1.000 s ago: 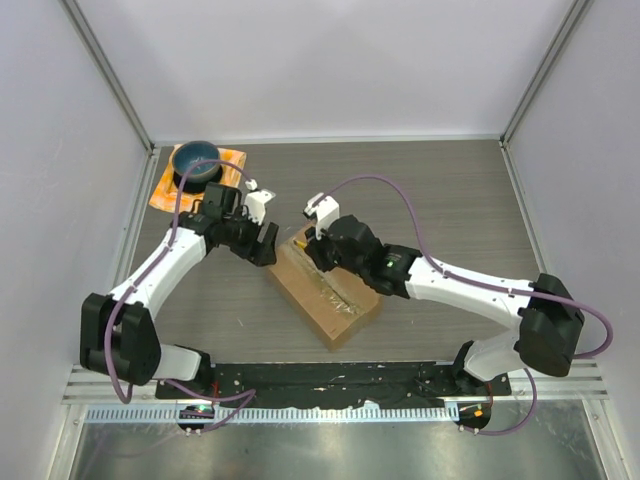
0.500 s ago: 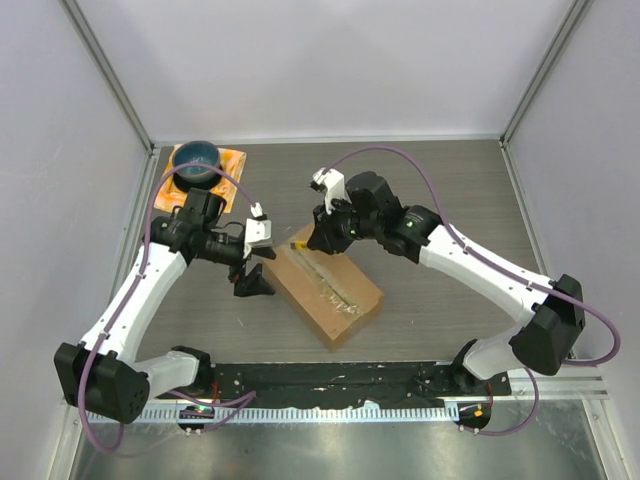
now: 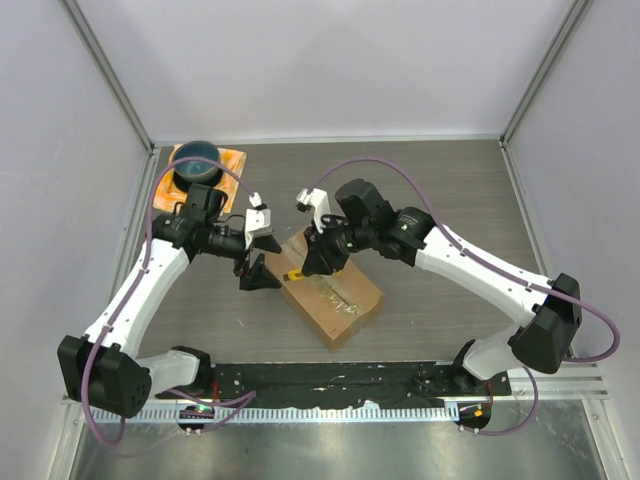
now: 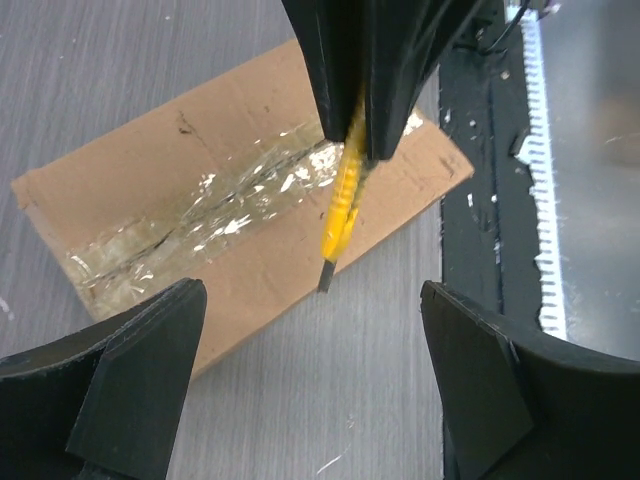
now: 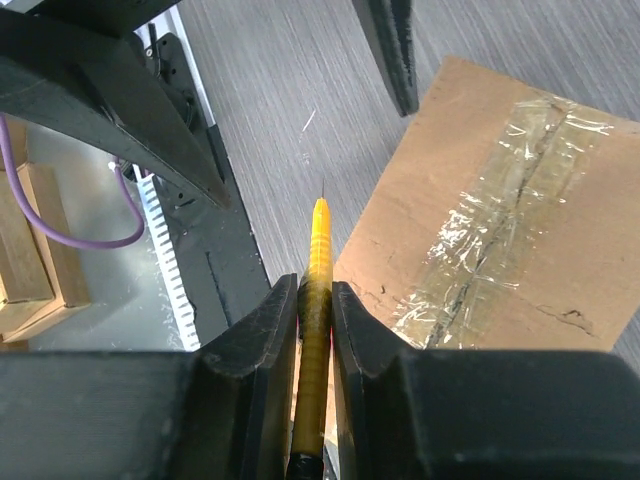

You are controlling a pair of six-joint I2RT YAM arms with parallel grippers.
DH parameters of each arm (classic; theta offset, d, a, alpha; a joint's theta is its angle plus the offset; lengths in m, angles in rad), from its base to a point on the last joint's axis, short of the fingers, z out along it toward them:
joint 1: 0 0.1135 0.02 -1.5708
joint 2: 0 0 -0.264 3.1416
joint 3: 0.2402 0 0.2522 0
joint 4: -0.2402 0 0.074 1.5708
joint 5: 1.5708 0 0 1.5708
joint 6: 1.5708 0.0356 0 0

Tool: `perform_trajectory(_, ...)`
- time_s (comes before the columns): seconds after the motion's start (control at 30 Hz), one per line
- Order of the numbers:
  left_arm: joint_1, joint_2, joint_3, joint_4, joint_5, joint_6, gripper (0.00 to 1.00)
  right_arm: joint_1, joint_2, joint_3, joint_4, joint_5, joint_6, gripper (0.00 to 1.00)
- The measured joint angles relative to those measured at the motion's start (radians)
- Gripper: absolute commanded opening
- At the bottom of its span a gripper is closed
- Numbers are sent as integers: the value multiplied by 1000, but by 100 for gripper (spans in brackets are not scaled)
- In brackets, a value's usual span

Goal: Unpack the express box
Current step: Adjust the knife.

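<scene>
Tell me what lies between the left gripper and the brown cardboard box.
A slim yellow utility knife, clamped in the right gripper, hangs there; the left wrist view shows it.

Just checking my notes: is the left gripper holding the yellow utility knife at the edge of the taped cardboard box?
No: the right gripper holds the yellow utility knife at the edge of the taped cardboard box, as the right wrist view shows.

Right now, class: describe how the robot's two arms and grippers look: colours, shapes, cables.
The left arm and right arm have smooth white links joined by chunky black joints. A thin purple cable loops along each. The left gripper and right gripper are black, with wedge-shaped fingers and a small white block.
</scene>
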Motion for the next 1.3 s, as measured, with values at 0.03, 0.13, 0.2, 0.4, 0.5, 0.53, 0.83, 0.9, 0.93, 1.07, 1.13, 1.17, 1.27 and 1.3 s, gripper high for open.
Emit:
perform_trajectory(0.03, 0, 6, 0, 7, 15, -12, 91, 5, 1, 0, 0, -2, 0, 1)
perform_trajectory(0.13, 0, 24, 0, 8, 61, -25, 88, 15, 5, 0, 3, -2, 0, 1)
perform_trajectory(0.2, -2, 38, 0, -13, 93, -9, 85, 18, 10, 7, 6, -2, 0, 1)
perform_trajectory(0.4, -34, 134, 42, -211, 129, 151, 70, 23, 37, 51, 31, -2, 0, 1)
perform_trajectory(0.5, -39, 186, 73, -280, 135, 209, 61, 25, 40, 63, 35, -2, 0, 1)
perform_trajectory(0.53, -39, 196, 78, -294, 136, 222, 58, 26, 42, 64, 38, -4, 0, 1)
perform_trajectory(0.83, -43, 198, 81, -289, 126, 206, 0, 45, 44, 64, 38, -34, -6, 1)
perform_trajectory(0.9, -49, 196, 81, -280, 120, 195, 0, 45, 44, 64, 35, -40, -11, 1)
perform_trajectory(0.93, -51, 196, 81, -274, 120, 192, 0, 44, 44, 64, 35, -44, -11, 1)
perform_trajectory(1.07, -53, 196, 80, -264, 119, 185, 0, 43, 44, 64, 34, -35, -13, 39)
perform_trajectory(1.13, -53, 196, 80, -260, 123, 180, 0, 43, 40, 64, 37, -6, -11, 60)
perform_trajectory(1.17, -56, 196, 80, -259, 129, 172, 0, 35, 37, 64, 43, 9, -9, 65)
perform_trajectory(1.27, -49, 196, 80, -245, 169, 138, 0, -13, -8, 53, 70, 11, -6, 81)
perform_trajectory(1.3, -40, 196, 79, -233, 199, 111, 0, -45, -40, 41, 85, 7, -1, 83)
